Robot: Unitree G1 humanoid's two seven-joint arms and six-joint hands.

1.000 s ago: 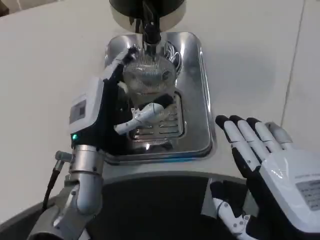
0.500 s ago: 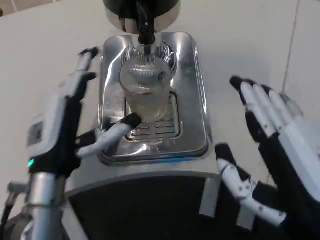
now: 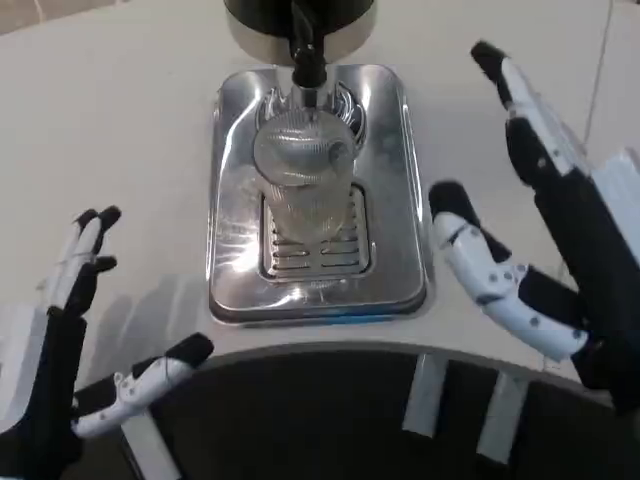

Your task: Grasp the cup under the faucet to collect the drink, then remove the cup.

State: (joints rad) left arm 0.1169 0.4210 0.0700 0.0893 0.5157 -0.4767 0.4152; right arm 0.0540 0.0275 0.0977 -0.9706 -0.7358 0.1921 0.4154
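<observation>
While both hands stand off to the sides, the clear ribbed glass cup (image 3: 303,175) sits upright on the slotted grille of the shiny steel drip tray (image 3: 400,190), directly beneath the black faucet spout (image 3: 306,55) of the dark round dispenser (image 3: 250,15) at the far edge of the white desk (image 3: 120,110). Cup rim lies just below the spout tip; whether the two touch cannot be told. Contents of the cup not readable through the ribbing.

Left hand (image 3: 60,330), near the left side of the desk's near edge: fingers (image 3: 85,245) spread and pointing toward the far edge, thumb stretched out toward the tray's near left corner, holding nothing. Well apart from the cup, clear of the tray.

Right hand (image 3: 555,225), right of the tray: fingers extended and angled toward the far edge, thumb (image 3: 480,270) reaching in toward the tray's right rim, well above it, not touching. Also holding nothing, fingers apart.

Tray surface mirrors the cup and spout. Dark curved band (image 3: 320,410) runs along the near edge of the desk below the tray.
</observation>
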